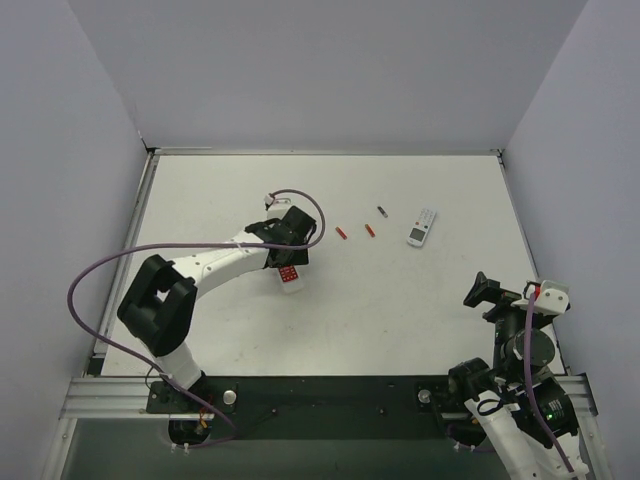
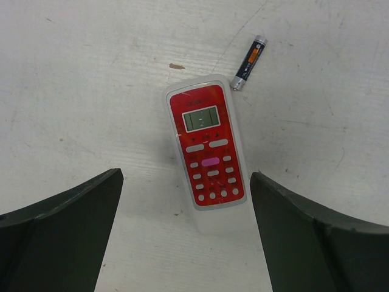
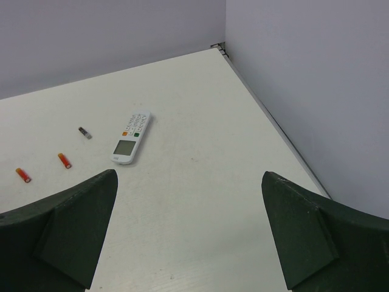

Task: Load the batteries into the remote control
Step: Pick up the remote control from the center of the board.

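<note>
The remote control (image 2: pixel 208 146) lies face up on the white table, red front with a pale screen and white buttons; the top view shows it as the remote control (image 1: pixel 290 276). My left gripper (image 2: pixel 186 175) hovers over its lower end, open, one finger on each side and neither touching it. In the top view the left gripper (image 1: pixel 288 260) covers the remote's far end. The two red batteries (image 1: pixel 341 233) (image 1: pixel 370 230) lie side by side to the right, also seen as batteries (image 3: pixel 23 175) (image 3: pixel 64 160). My right gripper (image 3: pixel 188 176) is open over bare table, with the right gripper (image 1: pixel 482 291) far from them.
A dark battery (image 2: pixel 249 62) lies just beyond the red remote's top right corner. Another dark battery (image 1: pixel 382 211) and a white remote with grey buttons (image 1: pixel 422 227) sit right of the red batteries. Grey walls enclose the table on three sides.
</note>
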Motion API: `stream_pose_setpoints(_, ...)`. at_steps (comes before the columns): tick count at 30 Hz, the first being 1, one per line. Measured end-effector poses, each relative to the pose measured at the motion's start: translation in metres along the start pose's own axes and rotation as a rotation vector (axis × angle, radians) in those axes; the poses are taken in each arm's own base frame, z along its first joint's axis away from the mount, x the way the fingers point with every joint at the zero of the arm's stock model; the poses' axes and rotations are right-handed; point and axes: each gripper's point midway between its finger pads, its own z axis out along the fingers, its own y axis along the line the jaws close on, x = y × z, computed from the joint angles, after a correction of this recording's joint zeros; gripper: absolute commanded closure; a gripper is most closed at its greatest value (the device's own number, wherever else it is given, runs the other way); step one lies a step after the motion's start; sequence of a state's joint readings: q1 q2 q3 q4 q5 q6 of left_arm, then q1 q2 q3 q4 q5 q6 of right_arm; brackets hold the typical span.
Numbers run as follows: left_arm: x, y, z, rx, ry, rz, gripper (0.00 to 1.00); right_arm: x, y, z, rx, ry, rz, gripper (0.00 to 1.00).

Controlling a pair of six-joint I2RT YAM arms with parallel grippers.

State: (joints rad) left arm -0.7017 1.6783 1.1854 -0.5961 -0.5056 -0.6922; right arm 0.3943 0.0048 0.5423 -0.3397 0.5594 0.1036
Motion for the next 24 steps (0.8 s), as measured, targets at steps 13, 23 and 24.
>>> stream_pose_setpoints(13,0.020,-0.003,0.038,-0.102,0.013,-0.111,0.06,0.000,0.000,0.000,-0.003,0.001,-0.001,0.00)
stream_pose_setpoints(23,0.032,-0.007,0.055,-0.125,0.031,-0.163,0.28,0.000,0.000,0.000,-0.002,0.001,-0.001,0.00)
stream_pose_setpoints(24,0.032,-0.008,0.055,-0.124,0.030,-0.170,0.31,0.000,0.000,0.000,-0.003,0.001,0.000,0.00)
